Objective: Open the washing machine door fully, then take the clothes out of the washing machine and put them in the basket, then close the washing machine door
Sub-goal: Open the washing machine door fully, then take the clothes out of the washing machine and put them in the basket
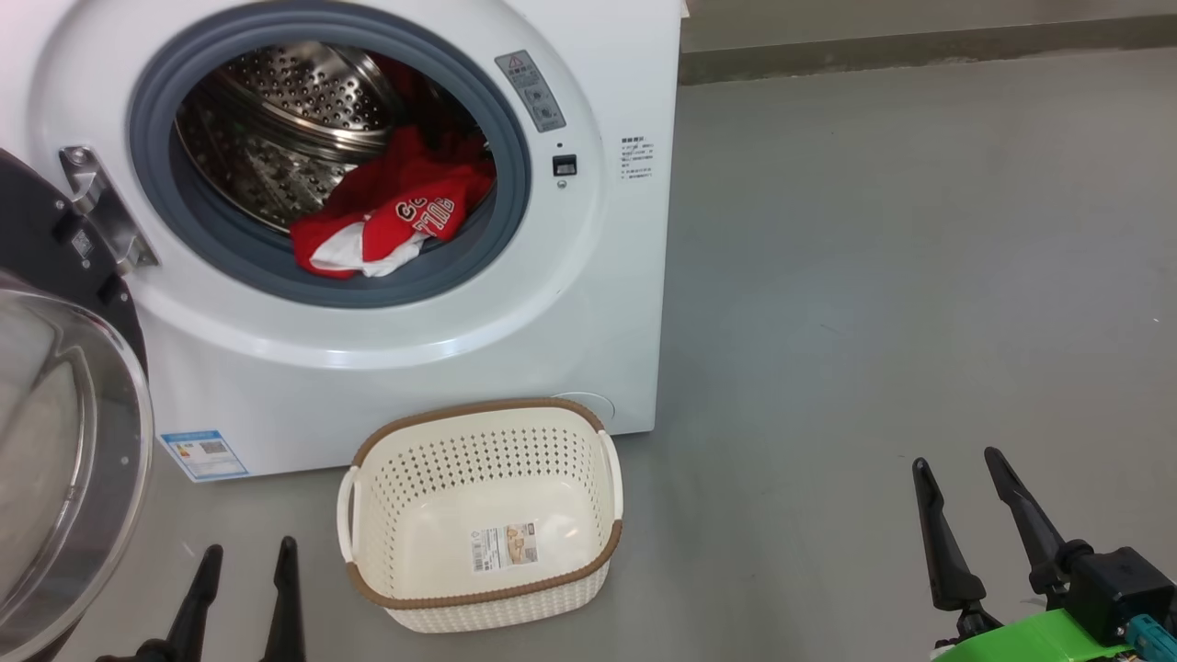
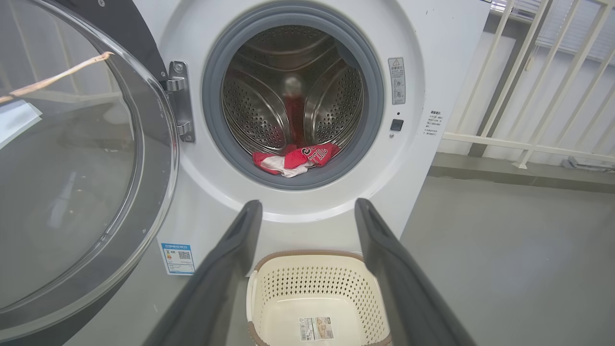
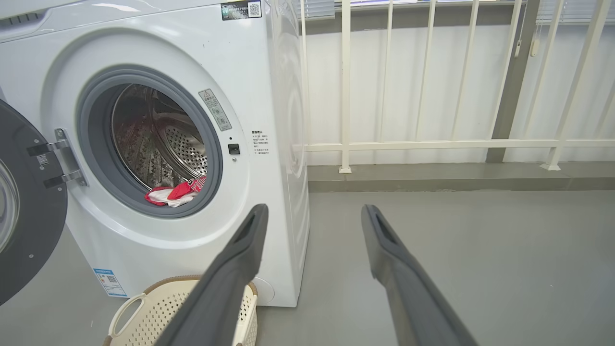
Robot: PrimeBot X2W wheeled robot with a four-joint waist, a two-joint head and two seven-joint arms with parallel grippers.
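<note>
Red-and-white printed fabric garment (image 1: 386, 221): inside white boxy washing machine (image 1: 414, 386), ahead of left gripper (image 1: 250, 550). Cream perforated plastic basket (image 1: 478, 455): between left gripper and right gripper (image 1: 956, 457), both 2 spread, holding nothing. Black-rimmed round glass door (image 1: 64, 441): open, beside left gripper.

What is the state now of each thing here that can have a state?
washing machine door: open, swung to the left.
washing machine: drum exposed.
clothes: lying in the drum, near its front.
basket: upright on the floor, no clothes inside.
left gripper: open, holding nothing.
right gripper: open, holding nothing.
</note>
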